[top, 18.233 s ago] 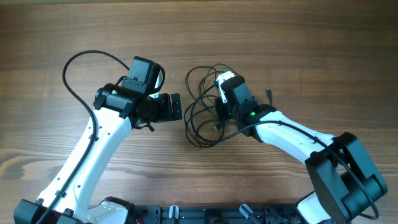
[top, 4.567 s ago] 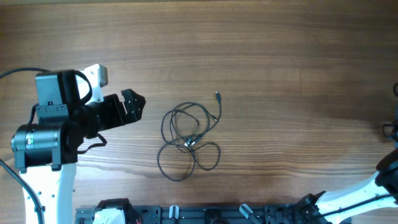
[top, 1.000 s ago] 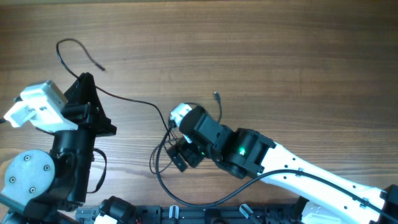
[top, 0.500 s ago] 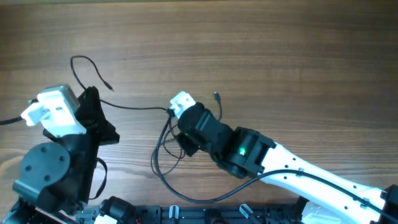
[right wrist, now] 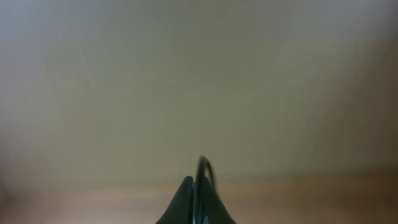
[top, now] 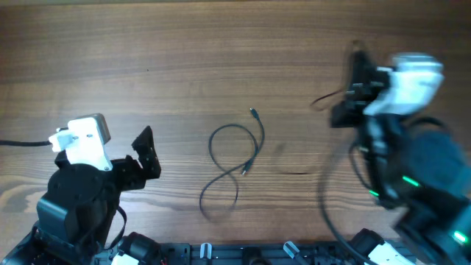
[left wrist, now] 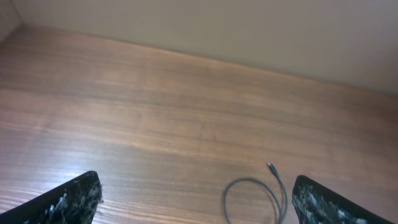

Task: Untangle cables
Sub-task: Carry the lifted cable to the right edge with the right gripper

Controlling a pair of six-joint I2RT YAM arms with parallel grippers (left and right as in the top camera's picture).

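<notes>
Lying mid-counter [top: 221, 59]: one cable [top: 242, 171] in a loose figure-eight, plug end toward the far edge, nothing touching it. Second cable [right wrist: 203, 167], thin and dark, pinched between the closed fingers of the right tool [right wrist: 194, 198], far right, blurred overhead. Left tool [top: 144, 150] at near left, fingers [left wrist: 71, 199] spread wide, empty, well apart from the loop.

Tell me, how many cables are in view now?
2. The loose cable lies at the middle of the table in a figure-eight. The held cable hangs from the right gripper, blurred; part of it may be hidden.
</notes>
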